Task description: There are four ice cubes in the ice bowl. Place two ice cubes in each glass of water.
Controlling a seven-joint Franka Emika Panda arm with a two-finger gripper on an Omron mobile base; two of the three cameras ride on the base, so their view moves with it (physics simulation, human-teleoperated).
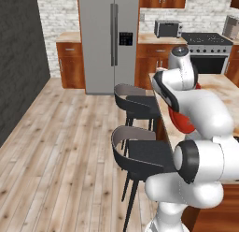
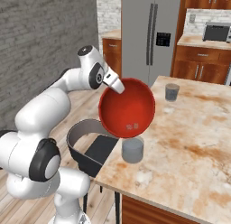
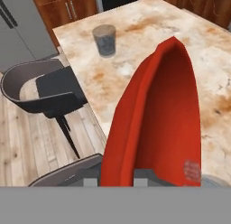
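Note:
The red ice bowl [image 2: 127, 108] hangs tipped almost on edge over the island's near corner, its inside facing the counter. My gripper [image 2: 118, 88] is shut on its upper rim; in the hand view the gripper [image 3: 116, 179] straddles the rim of the bowl [image 3: 167, 119]. Pale ice cubes [image 2: 132, 126] cling low inside the bowl, also seen as ice cubes [image 3: 192, 170]; their number is unclear. One grey tumbler [image 2: 132, 150] stands directly below the bowl's lower edge. The other tumbler [image 2: 172, 92] stands farther back on the counter, the same far tumbler [image 3: 104, 39]. In the left base view my arm hides most of the bowl [image 1: 183, 122].
The marble island counter [image 2: 194, 142] stretches right and back from the bowl. Two dark bar stools [image 1: 140, 151] [image 1: 135, 102] stand along its left edge, above a wooden floor. A steel fridge [image 1: 112, 39] and wooden cabinets line the far wall.

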